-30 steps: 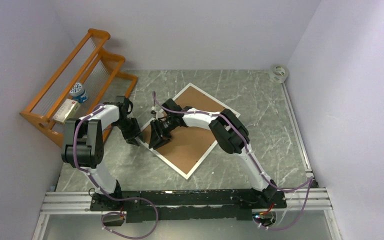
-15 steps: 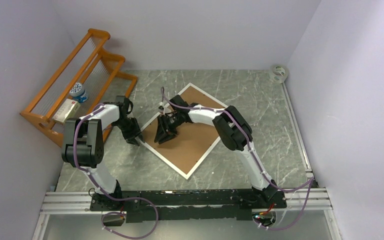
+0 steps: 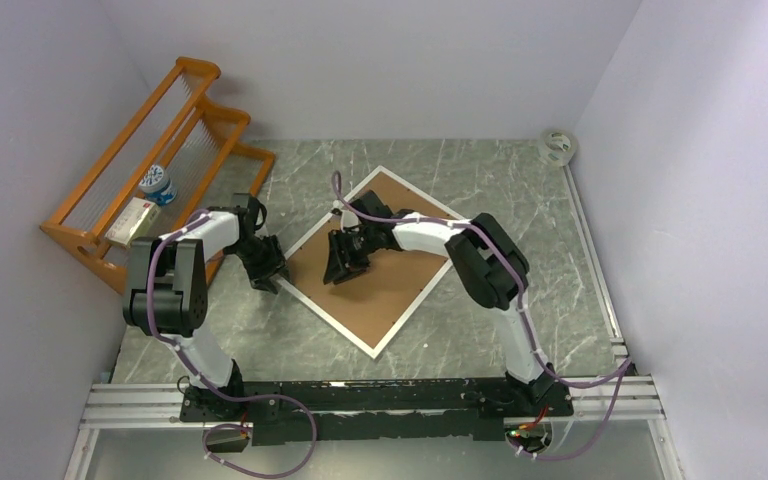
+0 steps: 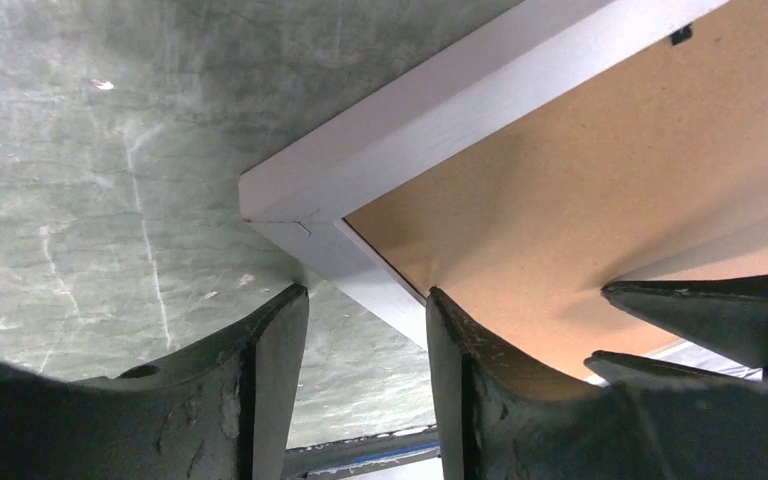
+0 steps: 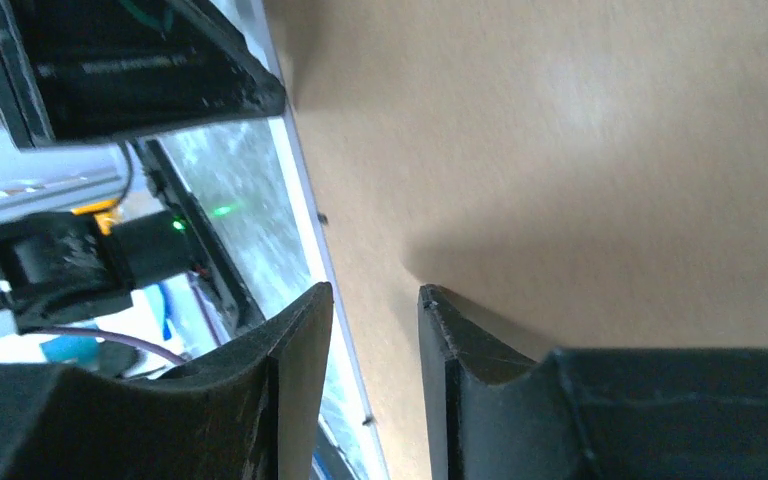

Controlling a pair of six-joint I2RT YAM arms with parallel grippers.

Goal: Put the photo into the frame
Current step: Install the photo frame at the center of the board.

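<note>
I had two arms bent inward over one thin white rectangular frame [image 3: 401, 277], which lay brown hardboard back up on the grey marbled table [image 3: 520, 200]. Only the left wrist view showed the left gripper [image 4: 365, 300] straddling the frame's corner rail; whether it pinched, I couldn't tell. The right gripper [image 5: 375, 295] hung over the back, fingers narrowly parted and empty.

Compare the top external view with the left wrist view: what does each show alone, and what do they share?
Only the top external view: the orange wooden rack and a tape roll in the far corner. Only the left wrist view: the frame's mitred corner joint and a small black tab. Both: the white frame, face down, its brown backing, and the marbled table.
</note>
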